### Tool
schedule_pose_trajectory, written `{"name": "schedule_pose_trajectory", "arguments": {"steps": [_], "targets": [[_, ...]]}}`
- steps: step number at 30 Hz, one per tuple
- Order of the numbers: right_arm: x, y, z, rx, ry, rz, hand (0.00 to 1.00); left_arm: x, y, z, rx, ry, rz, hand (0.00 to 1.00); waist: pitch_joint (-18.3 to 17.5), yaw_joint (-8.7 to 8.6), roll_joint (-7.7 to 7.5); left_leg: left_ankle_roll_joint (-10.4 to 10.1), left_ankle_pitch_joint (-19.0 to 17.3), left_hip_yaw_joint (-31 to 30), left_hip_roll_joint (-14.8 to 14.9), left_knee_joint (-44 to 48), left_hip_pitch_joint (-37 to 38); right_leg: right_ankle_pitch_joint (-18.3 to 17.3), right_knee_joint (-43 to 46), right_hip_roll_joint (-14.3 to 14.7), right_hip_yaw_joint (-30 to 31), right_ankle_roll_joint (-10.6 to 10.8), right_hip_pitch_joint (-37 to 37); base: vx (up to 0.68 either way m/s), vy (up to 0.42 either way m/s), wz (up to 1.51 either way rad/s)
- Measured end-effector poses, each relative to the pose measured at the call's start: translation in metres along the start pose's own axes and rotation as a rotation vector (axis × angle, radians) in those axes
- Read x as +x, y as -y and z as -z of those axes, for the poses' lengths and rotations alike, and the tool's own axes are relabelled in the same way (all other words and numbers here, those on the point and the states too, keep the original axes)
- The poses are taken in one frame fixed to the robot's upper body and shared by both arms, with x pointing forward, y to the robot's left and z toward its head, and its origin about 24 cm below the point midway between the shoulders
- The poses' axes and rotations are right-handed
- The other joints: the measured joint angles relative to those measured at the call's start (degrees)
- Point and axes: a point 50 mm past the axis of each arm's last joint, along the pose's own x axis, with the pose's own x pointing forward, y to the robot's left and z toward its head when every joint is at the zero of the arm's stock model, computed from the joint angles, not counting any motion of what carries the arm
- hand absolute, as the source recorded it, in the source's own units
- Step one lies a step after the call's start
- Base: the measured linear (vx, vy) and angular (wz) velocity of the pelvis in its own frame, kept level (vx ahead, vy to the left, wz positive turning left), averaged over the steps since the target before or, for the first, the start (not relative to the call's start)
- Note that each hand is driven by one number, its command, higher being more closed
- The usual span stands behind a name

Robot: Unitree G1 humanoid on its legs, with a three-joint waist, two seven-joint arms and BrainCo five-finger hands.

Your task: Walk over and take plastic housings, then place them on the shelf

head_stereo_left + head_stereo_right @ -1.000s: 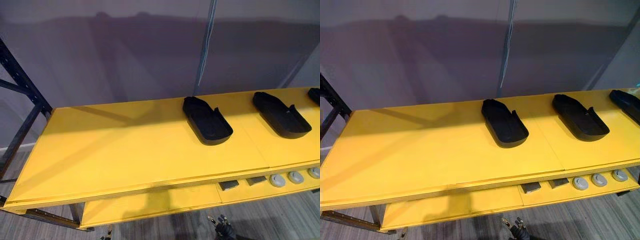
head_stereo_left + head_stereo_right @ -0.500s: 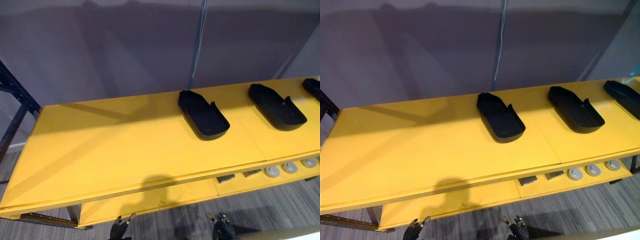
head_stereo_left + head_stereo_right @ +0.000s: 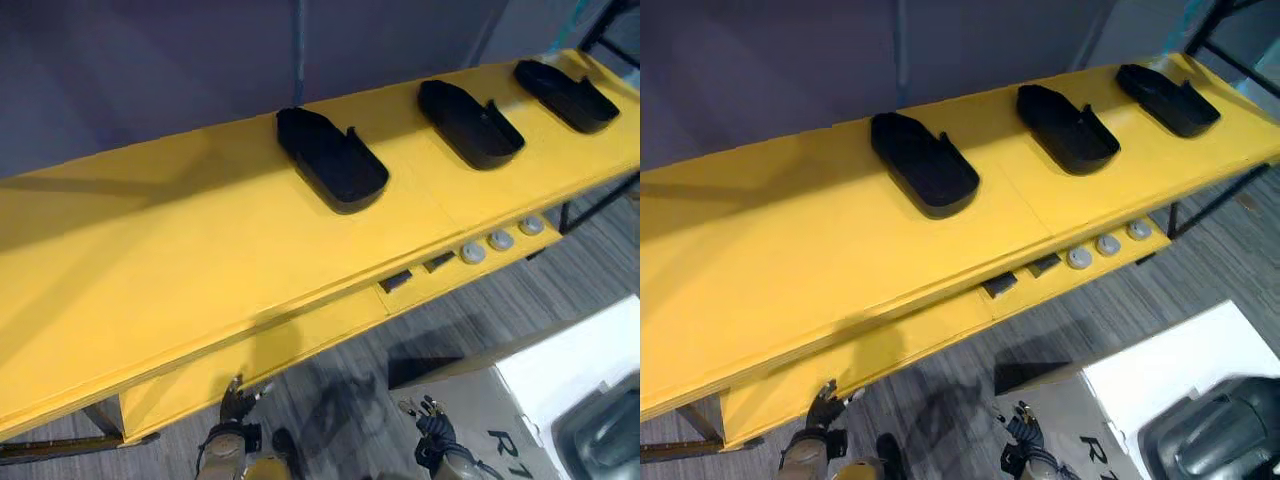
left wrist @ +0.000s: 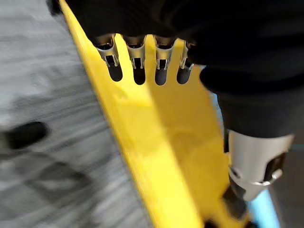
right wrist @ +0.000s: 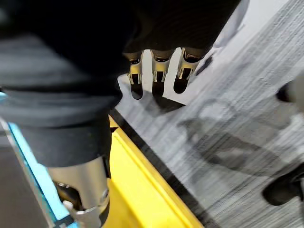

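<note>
Plastic housings lie in a row on the yellow shelf top [image 3: 150,270], all three black and open side up. The left housing [image 3: 332,160] sits about midway along the top, towards its back edge. The middle housing [image 3: 470,124] lies further right, and the right housing [image 3: 565,95] is close to the top's right end. Each lies slantwise across the top, well apart from the others.

My left hand [image 3: 236,398] hangs low, out in front of the shelf top's front edge and over the grey floor [image 3: 350,400]. In my left wrist view its fingers [image 4: 137,64] hang straight and loose with nothing in them. My right hand [image 3: 427,418] hangs the same way, further right along that front edge, its fingers [image 5: 157,71] slack and empty too. Neither hand touches a housing.

Under the shelf top, a lower yellow board [image 3: 300,345] juts out past the front edge. On it lie two small dark blocks [image 3: 396,282] and three grey discs [image 3: 500,241], in a line below the stretch between the left and right housings. A white box [image 3: 575,365] stands in front of the top's right end.
</note>
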Motion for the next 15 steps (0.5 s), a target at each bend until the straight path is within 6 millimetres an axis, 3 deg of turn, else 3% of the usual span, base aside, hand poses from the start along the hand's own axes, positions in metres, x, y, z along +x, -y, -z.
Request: {"name": "schedule_pose_trajectory", "arguments": {"steps": [4,9,12,13,14,15], "targets": [[-0.001,0.017,0.002,-0.034,-0.019,0.045,0.00,-0.004,0.014,0.008,0.045,-0.027,0.058,0.00,-0.4,-0.76,0.18,-0.4,0.9,0.1,2.0,1.4,2.1,1.3,-4.1,1.2,3.1,-2.3,2.5,-0.08,-0.131,-0.57],[-0.006,0.032,0.008,-0.027,-0.032,0.093,0.00,-0.006,0.027,0.011,0.090,-0.038,0.103,0.00,-1.4,-2.42,1.67,-1.4,1.5,2.6,2.7,-0.8,4.8,2.3,-4.3,2.0,7.6,-3.5,1.1,-0.11,-0.044,-0.67],[-0.009,0.033,0.017,-0.023,-0.055,0.098,0.00,-0.008,0.027,0.020,0.096,-0.073,0.104,0.00,-1.4,-3.67,2.56,-1.5,1.5,7.4,3.6,-1.7,7.9,4.6,-3.1,2.7,8.0,-3.3,-0.4,-0.13,-0.013,-0.98],[-0.008,0.030,0.014,-0.025,-0.047,0.089,0.00,-0.008,0.025,0.023,0.096,-0.084,0.099,0.00,-1.4,-3.58,3.01,-1.7,1.2,10.3,4.5,-2.0,9.0,7.0,-4.2,2.6,0.8,-4.6,-1.8,-0.22,-0.106,-1.63],[-0.003,0.026,0.005,-0.029,-0.023,0.078,0.00,-0.008,0.026,0.024,0.095,-0.090,0.099,0.00,-0.9,-3.97,3.89,-1.8,0.2,12.9,5.2,-3.4,10.3,6.1,-3.2,0.4,-10.7,-8.3,-1.8,-0.20,-0.103,-1.51],[-0.002,0.027,0.002,-0.039,-0.016,0.081,0.00,-0.008,0.028,0.023,0.092,-0.090,0.104,0.00,-0.6,-4.24,4.40,-2.0,0.1,14.5,5.2,-3.8,11.0,4.8,1.0,-2.8,-20.0,-9.3,-3.0,-0.18,-0.038,-1.53]]}}
